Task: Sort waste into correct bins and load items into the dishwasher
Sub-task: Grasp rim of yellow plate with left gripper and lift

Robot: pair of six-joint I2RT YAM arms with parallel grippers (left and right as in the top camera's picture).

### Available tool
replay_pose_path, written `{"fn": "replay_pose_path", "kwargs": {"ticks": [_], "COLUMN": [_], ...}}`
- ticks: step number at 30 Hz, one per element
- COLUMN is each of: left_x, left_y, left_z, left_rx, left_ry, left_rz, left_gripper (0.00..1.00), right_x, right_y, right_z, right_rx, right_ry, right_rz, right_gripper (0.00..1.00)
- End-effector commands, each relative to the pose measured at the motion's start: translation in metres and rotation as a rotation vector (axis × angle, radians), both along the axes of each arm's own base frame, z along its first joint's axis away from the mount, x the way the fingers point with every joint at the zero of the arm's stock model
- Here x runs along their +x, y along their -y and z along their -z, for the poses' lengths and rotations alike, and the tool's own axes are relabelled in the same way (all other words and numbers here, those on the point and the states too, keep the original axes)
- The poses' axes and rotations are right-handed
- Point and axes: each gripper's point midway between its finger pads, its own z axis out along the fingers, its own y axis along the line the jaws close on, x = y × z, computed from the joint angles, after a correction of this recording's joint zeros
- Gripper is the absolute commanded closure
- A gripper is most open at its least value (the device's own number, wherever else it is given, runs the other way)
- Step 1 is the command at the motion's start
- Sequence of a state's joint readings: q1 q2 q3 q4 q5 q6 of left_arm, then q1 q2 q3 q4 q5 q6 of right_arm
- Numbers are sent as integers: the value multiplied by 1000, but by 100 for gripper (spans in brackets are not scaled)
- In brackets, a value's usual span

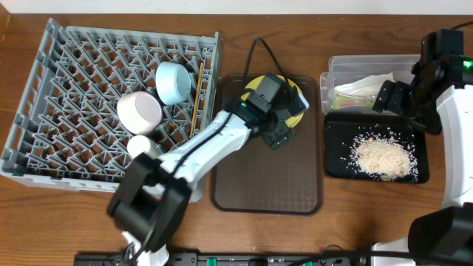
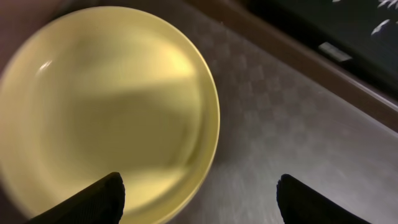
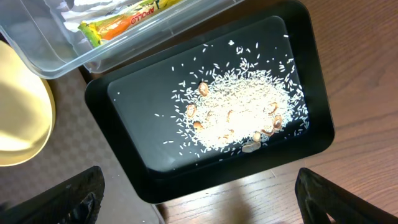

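Observation:
The pale-yellow plate (image 1: 300, 111) lies on the dark brown serving tray (image 1: 266, 185). My left gripper (image 1: 278, 135) hovers open over it. In the left wrist view the fingers (image 2: 199, 190) straddle the plate's (image 2: 99, 106) right rim. The grey dish rack (image 1: 44, 140) holds the light-blue bowl (image 1: 174, 81), the pinkish-white bowl (image 1: 139, 111) and the chopsticks (image 1: 196, 100). The clear tub (image 1: 340, 70) holds the white napkin (image 1: 369, 81) and the sachet (image 3: 118, 22). The black tray (image 1: 332, 148) holds rice crumbs (image 1: 380, 155). My right gripper (image 1: 395, 96) is open and empty above the tub and tray.
In the right wrist view the open fingers (image 3: 199, 193) hang over the black tray's (image 3: 323, 106) near edge and bare wooden table (image 3: 280, 199). The rice (image 3: 242, 106) has a few brown bits in it. The left arm stretches across the rack's right corner.

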State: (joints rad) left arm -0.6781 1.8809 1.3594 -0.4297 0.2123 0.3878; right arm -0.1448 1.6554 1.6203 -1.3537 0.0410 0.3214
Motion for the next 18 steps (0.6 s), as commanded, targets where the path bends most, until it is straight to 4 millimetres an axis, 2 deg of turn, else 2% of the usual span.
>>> {"fn": "replay_pose_path", "kwargs": {"ticks": [1,5,8,10,15,18], "left_x": [2,-2,-5,-10,-22,-30], "left_y": [12,9,7,4,3,4], "left_z": [32,61,73,78,81,83], "left_rx": [29,67,87,102,123,135], "left_ry": [-16,-65,-93,-113,-156,-179], "left_rz": [59,59,58,60,50,47], "left_gripper": [20,20,21,26,56,67], "right_x": [2,1,1,1,2,2], "right_y": [2,2,2,2,2,2], "right_z": [-6,-6,-6,-6,-6,-6], "right_rx": [-7,-7,-7,-7,-7,-7], "right_ry": [20,19,19,19,20,20], "right_rz": [-2,-2,-2,-2,-2,-2], "right_gripper": [4,4,4,4,4,4]}}
